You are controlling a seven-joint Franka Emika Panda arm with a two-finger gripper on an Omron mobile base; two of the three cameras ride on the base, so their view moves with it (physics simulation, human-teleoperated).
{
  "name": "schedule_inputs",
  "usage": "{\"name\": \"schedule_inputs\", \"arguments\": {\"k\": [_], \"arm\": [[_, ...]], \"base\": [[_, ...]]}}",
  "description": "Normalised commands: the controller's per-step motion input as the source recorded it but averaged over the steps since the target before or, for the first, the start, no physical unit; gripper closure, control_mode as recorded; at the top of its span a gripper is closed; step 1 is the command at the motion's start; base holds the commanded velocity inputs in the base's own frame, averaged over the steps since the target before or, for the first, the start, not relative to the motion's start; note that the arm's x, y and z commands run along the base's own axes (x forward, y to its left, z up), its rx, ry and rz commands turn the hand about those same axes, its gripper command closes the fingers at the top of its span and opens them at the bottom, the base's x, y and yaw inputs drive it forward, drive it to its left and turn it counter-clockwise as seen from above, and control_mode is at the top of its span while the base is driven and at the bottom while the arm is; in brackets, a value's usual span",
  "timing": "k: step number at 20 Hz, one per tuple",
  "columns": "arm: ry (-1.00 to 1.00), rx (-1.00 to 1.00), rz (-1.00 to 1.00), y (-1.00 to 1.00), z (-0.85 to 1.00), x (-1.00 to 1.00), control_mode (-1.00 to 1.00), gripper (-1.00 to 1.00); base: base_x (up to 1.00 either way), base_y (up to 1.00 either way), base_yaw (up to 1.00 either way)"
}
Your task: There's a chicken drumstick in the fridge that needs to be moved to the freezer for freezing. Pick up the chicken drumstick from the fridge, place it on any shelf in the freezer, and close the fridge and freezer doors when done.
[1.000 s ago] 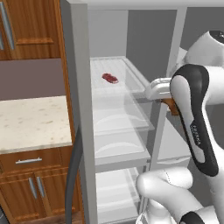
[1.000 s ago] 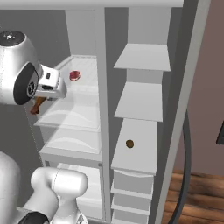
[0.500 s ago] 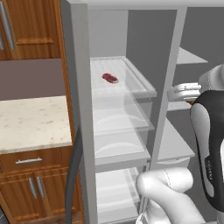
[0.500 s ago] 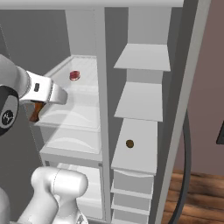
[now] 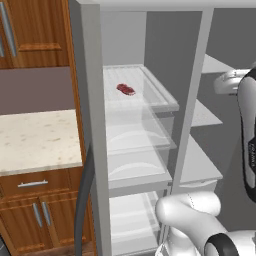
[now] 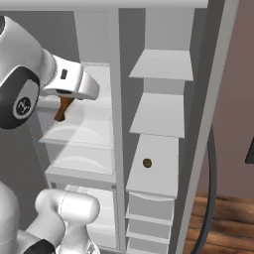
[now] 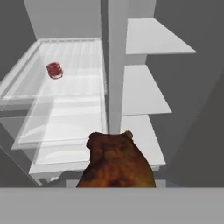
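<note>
The chicken drumstick [image 7: 116, 162], brown and lumpy, fills the bottom middle of the hand view and hides the fingertips. In the right base view the drumstick [image 6: 62, 108] hangs under my gripper [image 6: 66, 100], which is shut on it, in front of the fridge's glass shelves, left of the divider. The freezer's white shelves [image 7: 145, 93] rise on the right, also seen as the shelves [image 6: 158, 116] in the right base view. Part of my hand [image 5: 228, 82] shows near the freezer side in the left base view.
A red piece of food [image 5: 125, 89] lies on the fridge's top glass shelf [image 5: 161, 99]. A small brown thing [image 6: 147, 162] sits on a lower freezer shelf. Both doors stand open: fridge door [image 5: 93, 130] left, freezer door [image 6: 217, 99] right. A stone counter [image 5: 35, 140] lies further left.
My arm has swung right, carrying the drumstick from in front of the fridge's glass shelves toward the divider and the freezer side.
</note>
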Motion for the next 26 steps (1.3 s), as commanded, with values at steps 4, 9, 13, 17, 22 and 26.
{"name": "schedule_inputs", "arguments": {"k": [4,9,13,17,22,26], "arm": [[-0.01,0.00,0.04,-0.62,0.04,0.09,-1.00,1.00],[-0.15,0.01,0.05,-0.30,0.00,0.25,-1.00,1.00],[-0.01,0.03,0.08,-0.21,0.00,0.61,-1.00,1.00],[0.00,0.01,0.06,-0.24,0.00,0.58,-1.00,1.00],[0.00,0.01,0.00,-0.28,0.00,0.53,-1.00,1.00],[0.00,0.00,0.00,-0.15,0.00,0.58,-1.00,1.00]], "base": [[0.00,0.00,0.00],[0.00,0.00,0.00],[0.00,0.00,0.00],[0.00,0.00,0.00],[0.00,0.00,0.00],[0.00,0.00,0.00]]}}
